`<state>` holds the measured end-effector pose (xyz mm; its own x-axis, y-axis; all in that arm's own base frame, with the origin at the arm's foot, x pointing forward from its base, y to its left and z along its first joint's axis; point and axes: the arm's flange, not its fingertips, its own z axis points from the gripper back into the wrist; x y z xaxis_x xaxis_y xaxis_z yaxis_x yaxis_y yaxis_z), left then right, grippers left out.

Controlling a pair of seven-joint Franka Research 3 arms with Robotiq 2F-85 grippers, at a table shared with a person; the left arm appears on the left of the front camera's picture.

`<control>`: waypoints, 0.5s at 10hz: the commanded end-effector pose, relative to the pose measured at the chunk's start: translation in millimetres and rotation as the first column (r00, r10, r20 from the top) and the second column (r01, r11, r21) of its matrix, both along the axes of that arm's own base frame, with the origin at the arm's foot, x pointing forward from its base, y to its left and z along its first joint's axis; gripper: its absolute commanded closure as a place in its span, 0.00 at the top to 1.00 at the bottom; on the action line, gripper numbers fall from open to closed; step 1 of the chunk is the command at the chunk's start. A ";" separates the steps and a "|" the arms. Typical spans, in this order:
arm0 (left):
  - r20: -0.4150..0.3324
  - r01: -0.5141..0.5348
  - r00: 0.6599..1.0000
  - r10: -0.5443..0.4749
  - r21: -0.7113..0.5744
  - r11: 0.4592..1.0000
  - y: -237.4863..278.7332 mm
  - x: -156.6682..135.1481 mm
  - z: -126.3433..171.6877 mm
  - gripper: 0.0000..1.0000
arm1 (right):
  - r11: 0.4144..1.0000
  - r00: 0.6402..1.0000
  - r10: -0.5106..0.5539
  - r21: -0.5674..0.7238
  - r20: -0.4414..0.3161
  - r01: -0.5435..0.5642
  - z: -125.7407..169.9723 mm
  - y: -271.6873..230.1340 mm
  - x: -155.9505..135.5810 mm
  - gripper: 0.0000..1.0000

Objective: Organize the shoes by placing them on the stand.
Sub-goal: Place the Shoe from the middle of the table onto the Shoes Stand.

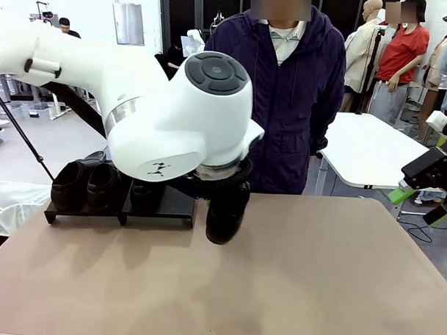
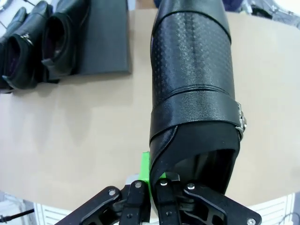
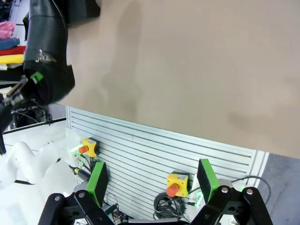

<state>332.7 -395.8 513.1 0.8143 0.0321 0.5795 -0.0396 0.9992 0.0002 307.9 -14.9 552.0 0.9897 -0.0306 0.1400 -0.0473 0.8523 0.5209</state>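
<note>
Right now the left gripper (image 2: 151,180) is clamped on the heel rim of one black shoe (image 2: 192,89), hanging it toe-down over the tan table (image 1: 293,280), just to the right of the stand's (image 1: 163,209) right end. From the front, the big white left arm (image 1: 159,114) blocks the grip itself; you just see the shoe's dark body poking out below the wrist. The left wrist camera fills that in: one green pad (image 2: 145,168) sits outside the heel wall, the other finger is inside the opening, and there's a strap with a small metal buckle (image 2: 241,123) across the upper.

Other shoes (image 1: 83,183) sit on the stand at its left end; the wrist view shows them side by side, with bare black shelf (image 2: 105,37) next to them. Front view also has a dark shape further right on the stand, partly hidden by the arm, can't tell what it is.

Right gripper (image 3: 152,180) is spread wide, holding nothing, parked off the table's edge; its own camera looks past the edge at slatted white panelling with two yellow boxes with red buttons (image 3: 177,183). It also catches the held shoe from the side. A person in a dark jacket (image 1: 285,89) stands at the far side.
</note>
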 end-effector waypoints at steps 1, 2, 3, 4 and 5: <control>0.093 0.059 0.994 -0.060 0.009 0.998 34.5 50.4 -1.8 0.00 | 1.000 1.000 0.016 0.027 0.009 -0.016 4.2 -0.2 2.7 1.00; 0.119 0.121 0.986 -0.120 0.004 0.993 52.6 74.1 -7.7 0.00 | 1.000 1.000 0.016 0.027 0.009 -0.016 4.2 -0.2 2.7 1.00; 0.175 0.177 0.969 -0.173 -0.008 0.984 71.4 95.9 -14.9 0.00 | 1.000 1.000 0.016 0.027 0.009 -0.016 4.2 -0.2 2.7 1.00; 0.183 0.216 0.960 -0.210 -0.013 0.976 86.3 111.3 -22.0 0.00 | 1.000 1.000 0.016 0.027 0.009 -0.016 4.2 -0.2 2.7 1.00; 0.196 0.208 0.960 -0.202 -0.011 0.978 100.7 125.5 -28.0 0.00 | 1.000 1.000 0.016 0.027 0.009 -0.016 4.2 -0.2 2.7 1.00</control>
